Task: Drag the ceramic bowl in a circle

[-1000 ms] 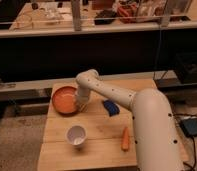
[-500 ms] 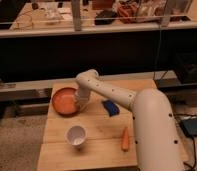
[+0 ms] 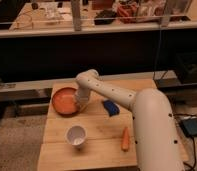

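The ceramic bowl [image 3: 64, 101] sits near the far left corner of the wooden surface [image 3: 99, 131]. The gripper [image 3: 82, 104] reaches down at the bowl's right rim with its fingers closed, and whether they pinch the rim cannot be told. A white cup [image 3: 76, 135] stands nearer the front edge.

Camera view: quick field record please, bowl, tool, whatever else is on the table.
ceramic bowl: orange-red, upright, back-left of the wooden table
tool: shut, down at the bowl's right rim; whether it grips the rim is unclear
white cup: upright, in front of the bowl, apart from it
blue object: right of the tool
orange object: carrot-like, right of the cup
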{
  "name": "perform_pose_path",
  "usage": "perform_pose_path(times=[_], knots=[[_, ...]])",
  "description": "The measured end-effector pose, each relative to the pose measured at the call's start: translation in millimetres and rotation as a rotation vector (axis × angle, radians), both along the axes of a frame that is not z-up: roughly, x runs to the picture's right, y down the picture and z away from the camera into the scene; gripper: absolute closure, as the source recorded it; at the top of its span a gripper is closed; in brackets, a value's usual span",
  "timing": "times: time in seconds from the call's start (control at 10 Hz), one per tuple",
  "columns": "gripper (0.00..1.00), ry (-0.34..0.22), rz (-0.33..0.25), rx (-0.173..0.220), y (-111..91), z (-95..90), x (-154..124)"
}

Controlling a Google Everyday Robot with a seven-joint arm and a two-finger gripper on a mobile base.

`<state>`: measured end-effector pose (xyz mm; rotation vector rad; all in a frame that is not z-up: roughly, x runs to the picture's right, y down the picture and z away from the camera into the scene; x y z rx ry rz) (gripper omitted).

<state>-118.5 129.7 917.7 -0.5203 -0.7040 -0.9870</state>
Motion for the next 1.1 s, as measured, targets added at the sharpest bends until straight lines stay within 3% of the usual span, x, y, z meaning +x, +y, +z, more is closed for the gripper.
perform_pose_path(times=[0.2, 0.5, 0.7, 1.1], knots=[[1.00, -0.009, -0.011, 0.003, -0.4, -0.2, 0.3], [1.00, -0.139, -0.129, 0.018, 2.9, -12.4, -9.9], [1.00, -0.210, -0.186, 0.036, -0.4, -32.9, -17.6], [1.00, -0.254, -0.213, 0.042, 12.3, -55.4, 0.8]])
